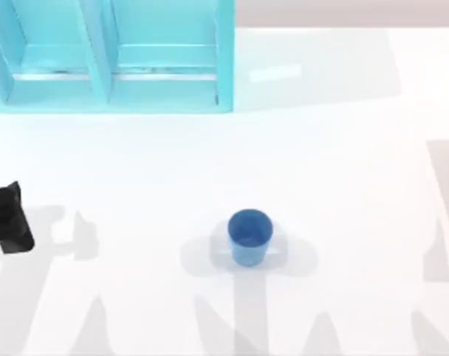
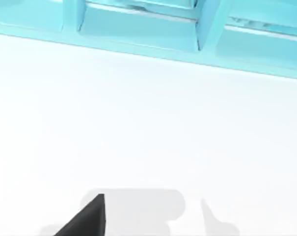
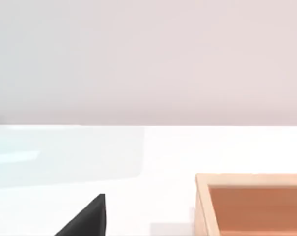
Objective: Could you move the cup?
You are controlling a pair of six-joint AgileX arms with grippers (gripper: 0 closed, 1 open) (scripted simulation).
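Top view, cup: we see the blue cup (image 1: 249,236) upright on the white table (image 1: 335,170), a little right of the middle, on the near side, nothing touching it.
Top view, left gripper: our left gripper (image 1: 7,219) is a dark shape at the left edge, well apart from the cup; spread or pressed together, we cannot tell.
Top view, shelf: a light blue shelf (image 1: 109,55) stands far left.
Left wrist view: one dark finger (image 2: 87,219) above the table, the shelf beyond.
Right wrist view: one dark finger (image 3: 87,219) of our right gripper, and a wooden box (image 3: 251,204) near it; its state we cannot tell.

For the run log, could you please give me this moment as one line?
cup: upright, front centre, untouched | left gripper: table's left edge, away from cup | cabinet: back left | wooden box
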